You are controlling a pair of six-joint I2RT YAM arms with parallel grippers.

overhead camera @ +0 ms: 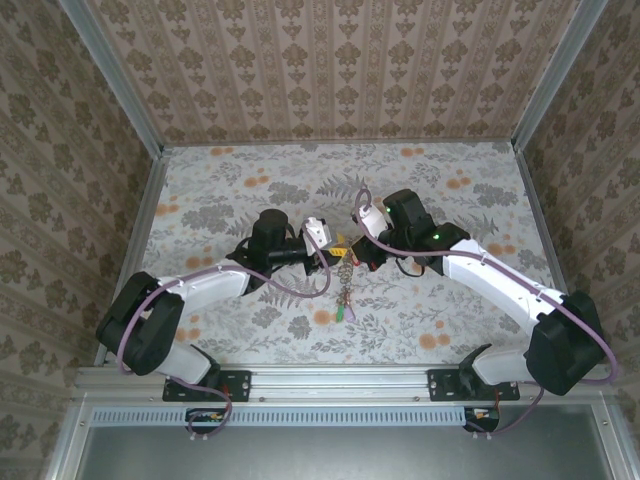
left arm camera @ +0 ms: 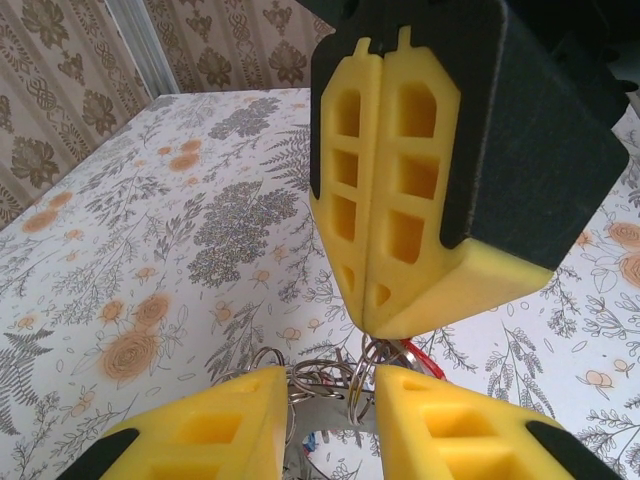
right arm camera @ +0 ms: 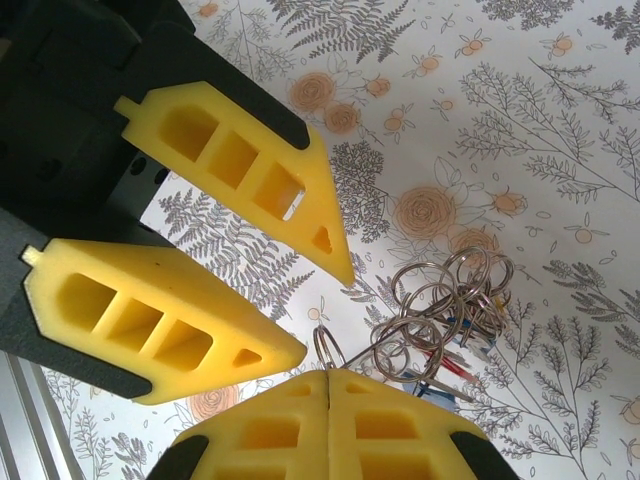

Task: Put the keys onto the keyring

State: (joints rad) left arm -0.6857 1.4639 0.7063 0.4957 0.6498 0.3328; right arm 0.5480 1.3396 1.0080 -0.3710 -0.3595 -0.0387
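**Left side.** Your left arm is reaching in from the left over the flowered table toward its middle. Your left gripper is standing partly open. Its two yellow fingers are sitting apart with silver rings showing between the tips, and they are clamping nothing. In its own wrist view the rings are lying in the gap just past the fingertips. I cannot tell whether a pad is touching them.

**Middle.** The keyring is sitting between your two grippers at the middle of the table, as a tangle of overlapping silver rings. In the top view it is trailing from the grippers toward the near edge and ending at a green tag. A red piece is showing among the rings. The single keys are too small for me to make out. I cannot tell whether the bunch is hanging or lying flat.

**Right side.** Your right arm is reaching in from the right. Your right gripper is pointing down at the bunch with its fingers pressed flat together, and it is pinching one ring of the keyring at the very tip.
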